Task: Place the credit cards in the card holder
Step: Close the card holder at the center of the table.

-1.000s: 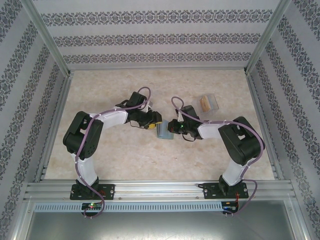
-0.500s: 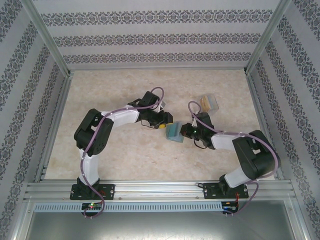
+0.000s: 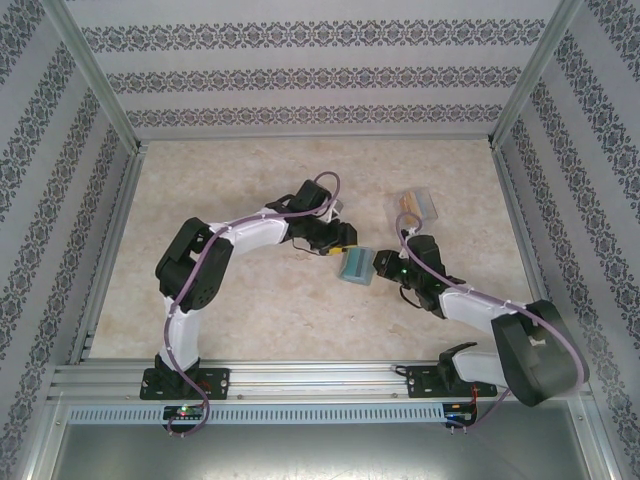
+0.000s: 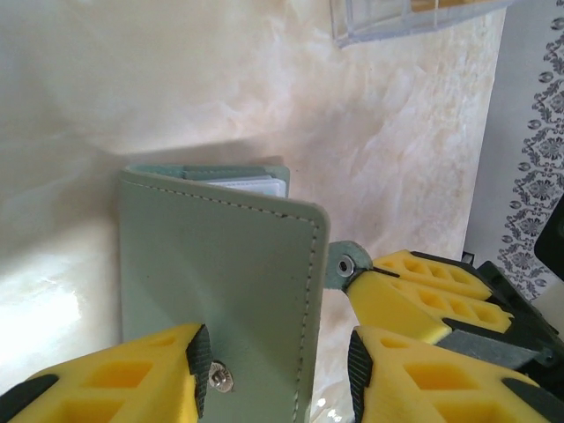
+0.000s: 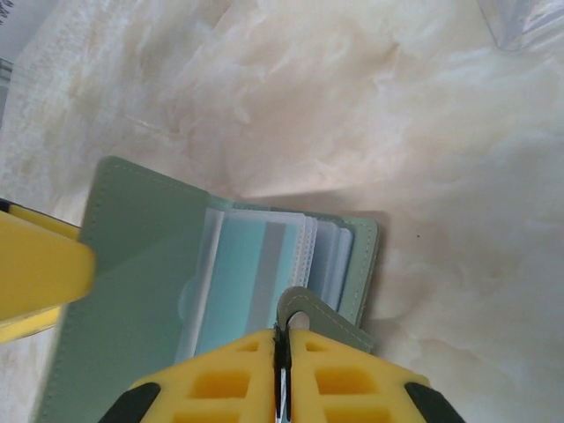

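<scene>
The grey-green card holder point(image 3: 355, 266) lies open on the table between my two grippers. In the right wrist view a pale teal-blue credit card point(image 5: 251, 273) sits in one of its clear sleeves. My right gripper point(image 5: 282, 339) is shut on the holder's snap tab point(image 5: 304, 308). In the left wrist view its yellow fingers point(image 4: 414, 282) pinch that tab. My left gripper point(image 4: 278, 370) stands open astride the raised cover point(image 4: 211, 264). One pad rests against the cover by the snap stud, the other is apart from the cover's edge. Something orange-yellow shows inside the clear case point(image 3: 418, 203).
The clear plastic case point(image 4: 397, 18) lies just beyond the holder, toward the back right. Patterned walls and metal rails point(image 3: 520, 80) close in the marble table point(image 3: 230, 180) on three sides.
Both grippers and the card holder between them have shifted to the right. The right arm's elbow has swung low toward the near right corner.
</scene>
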You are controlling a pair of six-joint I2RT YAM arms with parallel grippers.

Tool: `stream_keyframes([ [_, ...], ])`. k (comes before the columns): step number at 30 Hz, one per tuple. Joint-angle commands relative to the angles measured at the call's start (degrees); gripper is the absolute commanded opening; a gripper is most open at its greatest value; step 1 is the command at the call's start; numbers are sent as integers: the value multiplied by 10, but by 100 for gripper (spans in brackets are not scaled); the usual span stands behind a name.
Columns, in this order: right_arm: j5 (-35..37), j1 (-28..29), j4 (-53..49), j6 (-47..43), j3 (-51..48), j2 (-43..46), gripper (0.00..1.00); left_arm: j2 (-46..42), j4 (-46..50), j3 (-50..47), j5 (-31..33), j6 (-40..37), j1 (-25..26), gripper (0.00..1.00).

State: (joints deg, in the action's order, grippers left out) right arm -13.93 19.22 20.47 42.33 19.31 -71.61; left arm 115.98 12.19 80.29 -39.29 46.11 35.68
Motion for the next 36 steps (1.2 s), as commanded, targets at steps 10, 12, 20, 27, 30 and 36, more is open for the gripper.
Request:
stream_keyframes([
  [10,49,-4,-16,10,-62,108,30,64,15,52,-22,-29,36,47],
  [12,54,-5,-26,10,-69,128,40,65,15,52,-14,-33,36,47],
  [20,90,-16,-199,16,25,130,98,64,14,45,0,-34,33,46],
  [27,7,-23,-239,2,100,45,82,38,-20,18,-17,-12,20,46],
  [30,-32,-23,-236,5,127,0,64,39,-24,14,-24,-8,13,35],
  [36,3,-28,-283,36,170,-49,55,44,-15,8,-26,-19,13,26],
])
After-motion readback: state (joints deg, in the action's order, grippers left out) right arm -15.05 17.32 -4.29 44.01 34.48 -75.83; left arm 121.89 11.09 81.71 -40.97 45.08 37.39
